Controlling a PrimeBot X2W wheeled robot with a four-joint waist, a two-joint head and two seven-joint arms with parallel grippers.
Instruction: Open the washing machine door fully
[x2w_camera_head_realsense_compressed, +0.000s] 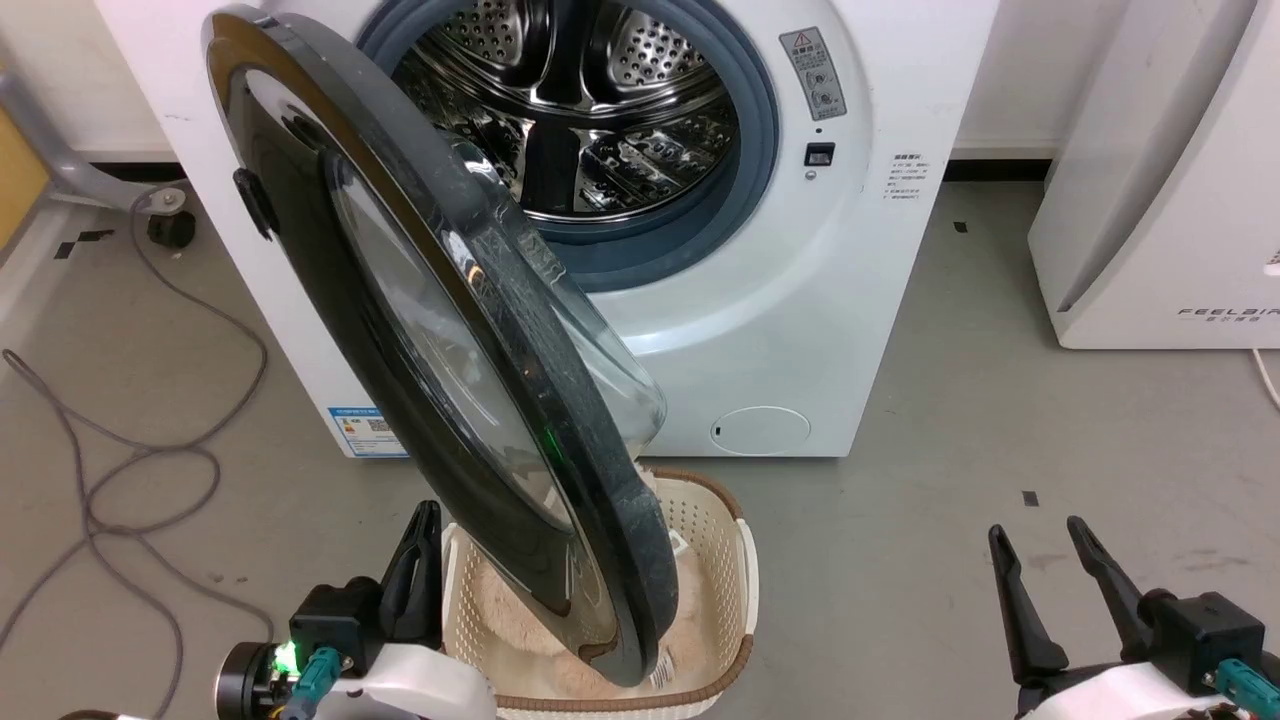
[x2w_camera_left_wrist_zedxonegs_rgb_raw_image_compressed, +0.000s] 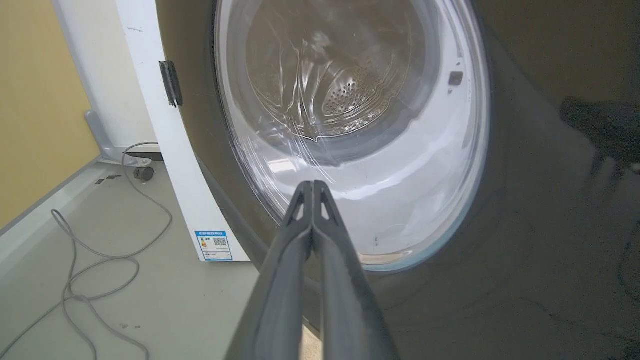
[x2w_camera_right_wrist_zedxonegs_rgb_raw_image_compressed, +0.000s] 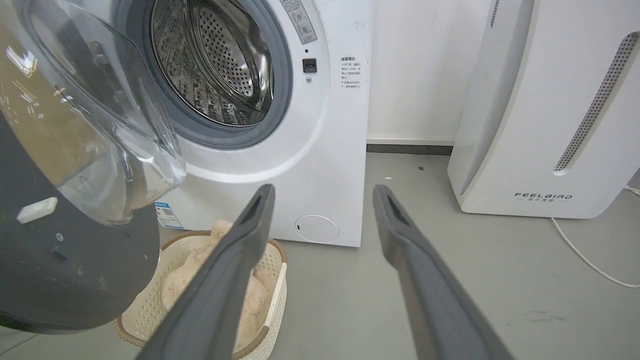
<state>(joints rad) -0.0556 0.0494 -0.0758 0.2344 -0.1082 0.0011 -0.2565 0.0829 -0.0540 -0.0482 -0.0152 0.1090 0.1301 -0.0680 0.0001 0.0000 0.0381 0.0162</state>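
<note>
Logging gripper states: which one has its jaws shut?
The left gripper: jaws pressed together, aimed at the washing machine door. The right gripper has its jaws wide apart.

Even, bright indoor light from above in all three views; I see only soft, faint shadows on the floor. Glare streaks the door glass in my left wrist view, and its black rim mirrors dim shapes. The drum throws sharp highlights. Both wrist views bow straight edges, as on the machine side. The left gripper and right gripper blur toward the lens. My head view is sharp throughout.
</note>
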